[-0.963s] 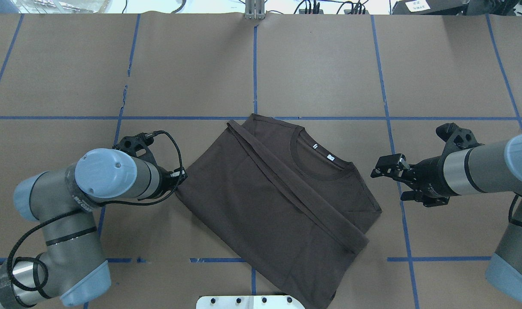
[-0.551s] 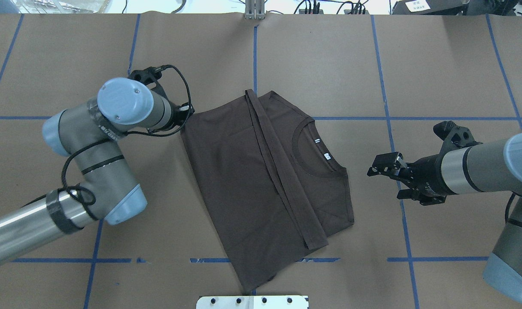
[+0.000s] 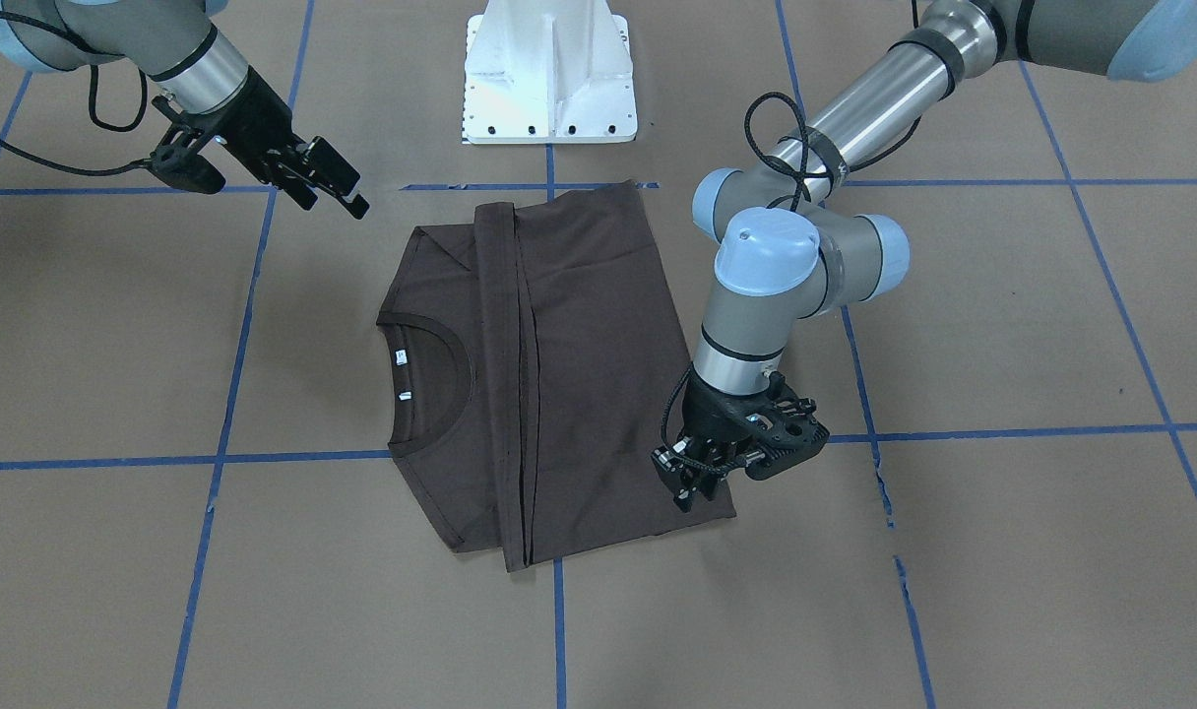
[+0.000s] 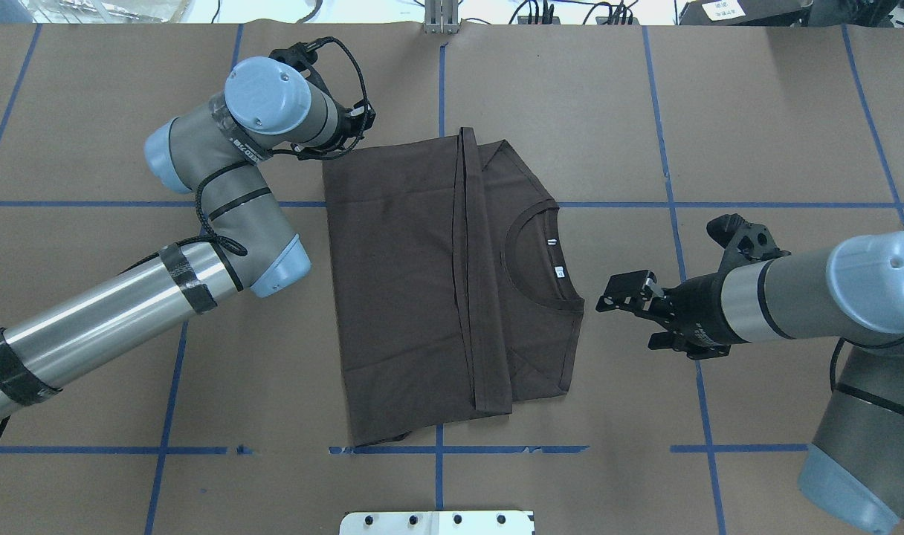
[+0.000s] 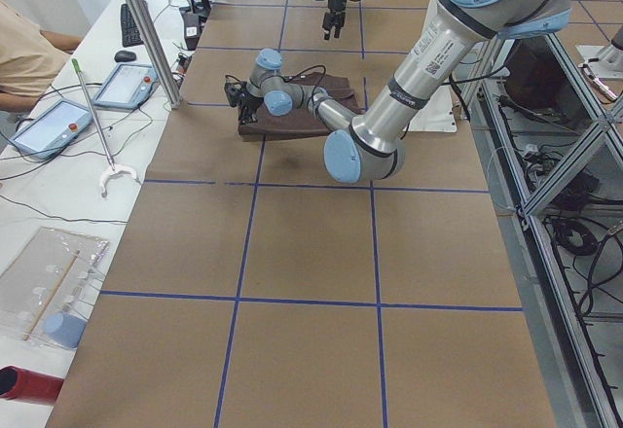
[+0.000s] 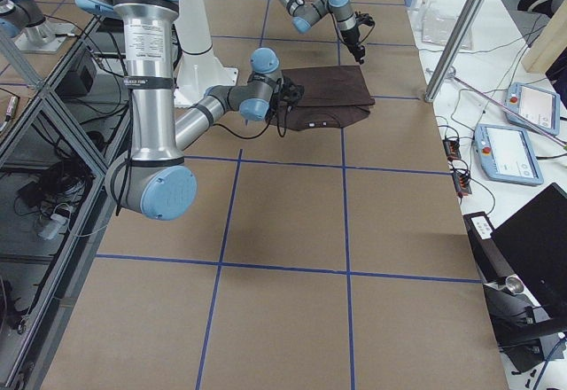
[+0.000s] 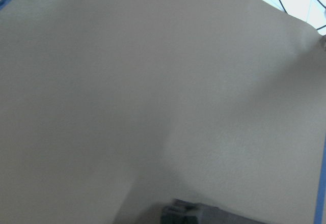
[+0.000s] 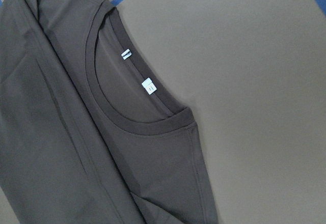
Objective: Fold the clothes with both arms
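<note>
The dark brown T-shirt (image 4: 400, 297) lies flat on the table with both sides folded in, its collar (image 4: 545, 260) and white tags toward my right arm. It also shows in the front view (image 3: 579, 374) and the right wrist view (image 8: 61, 132). My left gripper (image 3: 687, 487) is down at the shirt's far hem corner and is starting to open; in the overhead view my wrist hides it. My right gripper (image 4: 627, 324) is open and empty, hovering a little to the right of the collar. The left wrist view shows mostly brown paper.
The table is covered with brown paper marked by blue tape lines (image 4: 667, 204). The white pedestal base (image 4: 437, 521) stands at the near edge. A side bench with tablets (image 5: 127, 83), a metal pole (image 5: 146, 29) and an operator lies beyond the far edge.
My left arm swung away from the robot, dragging the shirt's corner with it, so the shirt turned from a diagonal to lying square. My right gripper moved slightly toward the collar, still open.
</note>
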